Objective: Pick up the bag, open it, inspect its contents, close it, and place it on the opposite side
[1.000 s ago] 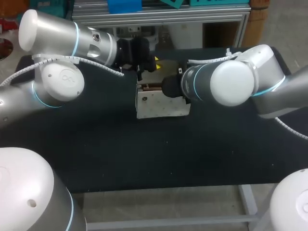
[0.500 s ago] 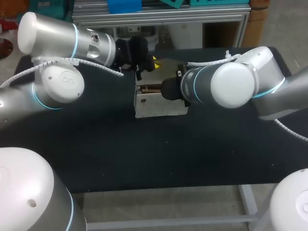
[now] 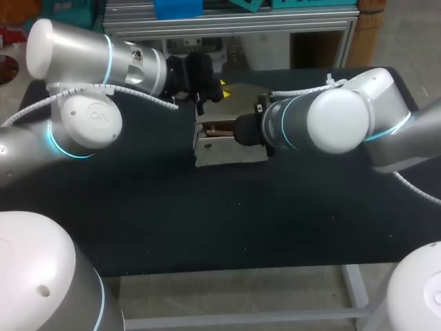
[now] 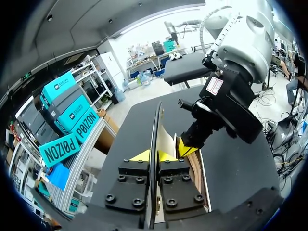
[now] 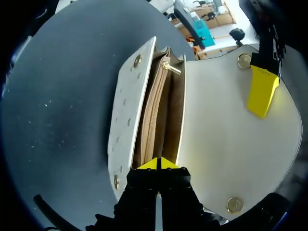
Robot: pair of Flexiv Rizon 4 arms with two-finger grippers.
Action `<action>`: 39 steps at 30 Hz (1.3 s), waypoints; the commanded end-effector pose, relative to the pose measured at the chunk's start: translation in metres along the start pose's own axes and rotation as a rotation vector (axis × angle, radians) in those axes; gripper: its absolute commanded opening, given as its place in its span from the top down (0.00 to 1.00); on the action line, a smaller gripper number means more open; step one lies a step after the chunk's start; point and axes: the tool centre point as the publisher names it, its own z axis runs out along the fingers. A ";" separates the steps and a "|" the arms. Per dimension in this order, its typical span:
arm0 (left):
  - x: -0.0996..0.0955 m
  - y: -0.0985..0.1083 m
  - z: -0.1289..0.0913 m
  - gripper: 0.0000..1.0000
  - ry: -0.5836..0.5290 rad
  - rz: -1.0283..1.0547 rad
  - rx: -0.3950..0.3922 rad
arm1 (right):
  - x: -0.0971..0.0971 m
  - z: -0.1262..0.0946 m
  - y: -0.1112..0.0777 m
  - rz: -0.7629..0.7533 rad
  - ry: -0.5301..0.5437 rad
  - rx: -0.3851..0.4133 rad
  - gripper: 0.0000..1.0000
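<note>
Since a second ago the bag (image 3: 231,148) has tipped slightly, so that from above its pale front panel looks shorter and more of the brown inside shows. The right arm has edged a little toward its own side, while the left arm has hardly shifted. The bag sits near the middle of the dark counter (image 3: 172,221), toward its far edge, held between the two arms with its mouth open. The left hand (image 4: 155,156) comes in from the left. Its yellow fingertips are pressed almost together on the thin edge of the flap (image 5: 226,134), which runs edge-on between them in the left wrist view, and it holds that flap folded back away from the bag's body. The right hand (image 5: 157,164) comes in from the right and meets the bag at its right end. Its two yellow tips are drawn close with only a narrow slit between them, and they pinch the end of the bag where the brown lining meets the pale wall. The right wrist view looks straight into the opening. The front panel (image 5: 126,110) stands to one side of the hand and the spread flap lies to the other. Between them is a tan zipped pocket (image 5: 151,110) with a gold pull (image 5: 171,67) at its far end. Gold studs (image 5: 244,60) sit at the flap's corners, with matching ones on the front panel.
</note>
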 end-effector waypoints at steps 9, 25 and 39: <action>0.010 -0.006 -0.008 1.00 0.007 0.045 0.068 | -0.005 0.018 -0.003 0.008 0.046 -0.030 1.00; 0.016 -0.005 -0.014 1.00 0.001 0.076 0.107 | -0.001 0.033 0.002 0.018 0.144 -0.018 0.58; 0.016 -0.002 -0.012 1.00 0.022 0.103 0.131 | 0.006 0.033 0.003 0.016 0.155 -0.024 0.21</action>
